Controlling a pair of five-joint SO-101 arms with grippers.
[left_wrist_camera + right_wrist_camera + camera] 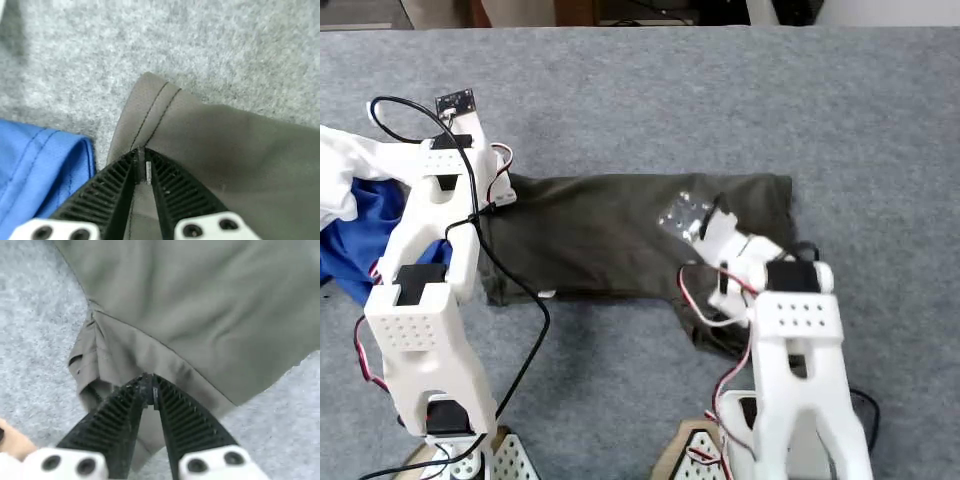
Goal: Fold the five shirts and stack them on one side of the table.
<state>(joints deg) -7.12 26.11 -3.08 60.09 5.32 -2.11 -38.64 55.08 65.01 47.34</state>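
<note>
We are pinching the olive shirt (610, 235) on the surface (770, 100).
The left jaws and the right jaws are each clamping its fabric.

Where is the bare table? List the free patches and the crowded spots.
Free: the wide band of grey felt table beyond the dark olive fabric shirt, and the strip to its right. Crowded: the left edge, where the blue fabric shirt and white cloth pile up, and the near edge around both arm bases.

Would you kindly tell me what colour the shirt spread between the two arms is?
The shirt is dark olive green, clearest in the high view.
</note>
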